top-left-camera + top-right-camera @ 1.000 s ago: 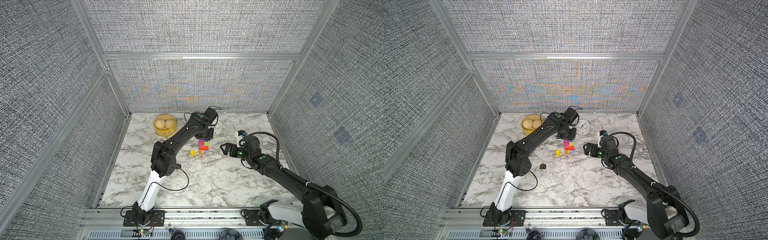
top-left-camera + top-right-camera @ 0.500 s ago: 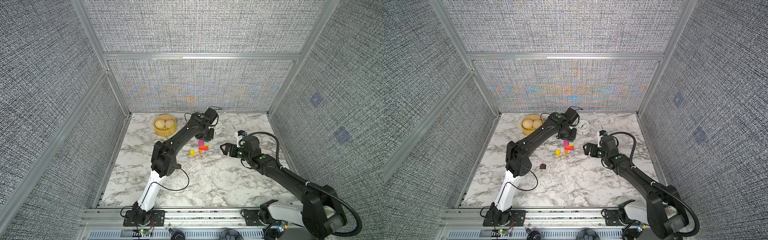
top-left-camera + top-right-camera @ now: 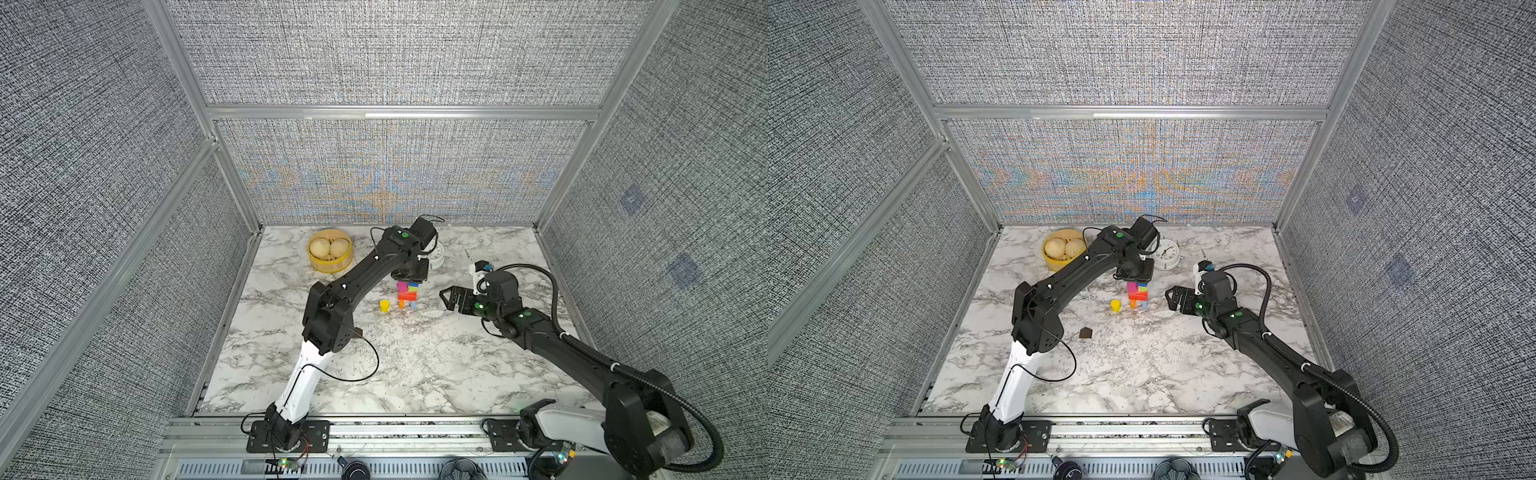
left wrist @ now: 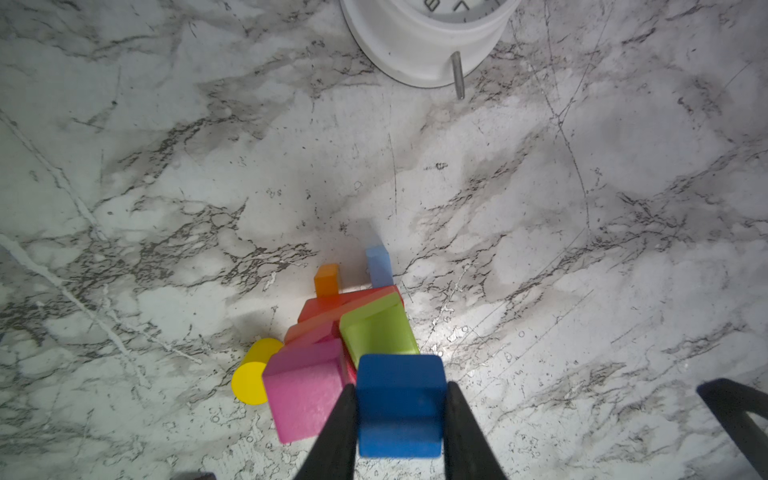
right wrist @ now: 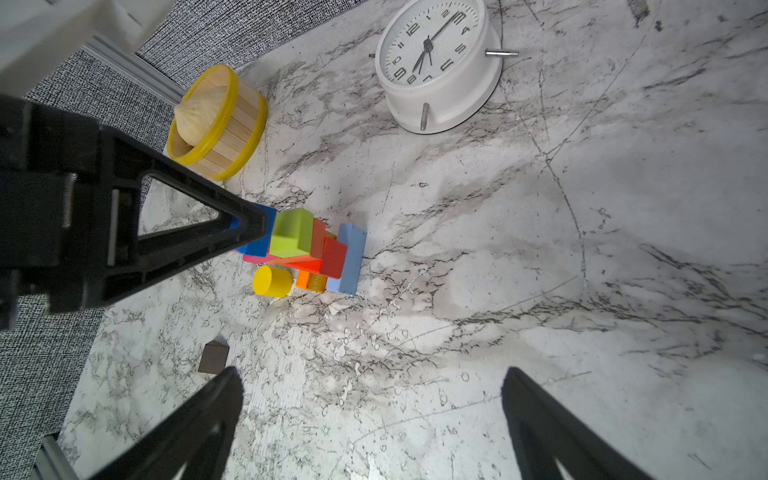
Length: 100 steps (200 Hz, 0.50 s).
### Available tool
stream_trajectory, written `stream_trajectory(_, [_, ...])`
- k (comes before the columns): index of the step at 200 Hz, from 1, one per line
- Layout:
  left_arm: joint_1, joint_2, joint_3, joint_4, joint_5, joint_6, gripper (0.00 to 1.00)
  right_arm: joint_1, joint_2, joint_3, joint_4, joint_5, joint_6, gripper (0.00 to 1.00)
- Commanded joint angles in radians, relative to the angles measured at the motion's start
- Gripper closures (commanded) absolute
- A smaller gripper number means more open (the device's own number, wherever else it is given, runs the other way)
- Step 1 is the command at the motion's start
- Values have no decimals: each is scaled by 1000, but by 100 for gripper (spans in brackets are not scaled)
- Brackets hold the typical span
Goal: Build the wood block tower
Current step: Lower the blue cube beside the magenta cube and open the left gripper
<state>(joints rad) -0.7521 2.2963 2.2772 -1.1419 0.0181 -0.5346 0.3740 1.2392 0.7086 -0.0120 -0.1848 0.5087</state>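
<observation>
- Left tool (image 4: 401,386): fingers clamped on two opposite sides of the blue cube (image 4: 399,403), held over the top of the tower (image 3: 407,293).
- Blue cube sits above the green cube (image 4: 380,332), beside the pink one. Can't tell if it is touching the green one or just above.
- Do it well: centre the blue cube over the green one, beside the pink one, faces square to them, and come straight down with no sideways push.
- Open the fingers slowly and only a little, since the pink cube is right beside one finger. Then lift straight up.
- The red bricks (image 4: 332,311) below look skewed on each other, and they rest on thin legs, the orange leg (image 4: 327,278) and light-blue leg (image 4: 379,266). Judged tippy, so go gently.
- Yellow cylinder (image 4: 249,374) stands just beside the base; don't knock it.
- Right tool (image 5: 372,374): jaws wide apart, empty, off to the side of the tower, clear of it.
- Brown house-shaped piece (image 3: 1086,332) lies apart on the worktop (image 4: 582,208), probably the cap to go on next.
- Clock (image 5: 436,62) and steamer basket (image 5: 232,124) sit further back, out of the way.
</observation>
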Motion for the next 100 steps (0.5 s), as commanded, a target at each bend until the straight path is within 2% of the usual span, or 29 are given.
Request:
stream_trajectory(1, [0, 5, 4, 10, -22, -2, 71, 3, -3, 8, 24, -1, 1, 1])
stream_trajectory(100, [1, 20, 13, 10, -29, 4, 70, 3, -2, 8, 23, -1, 1, 1])
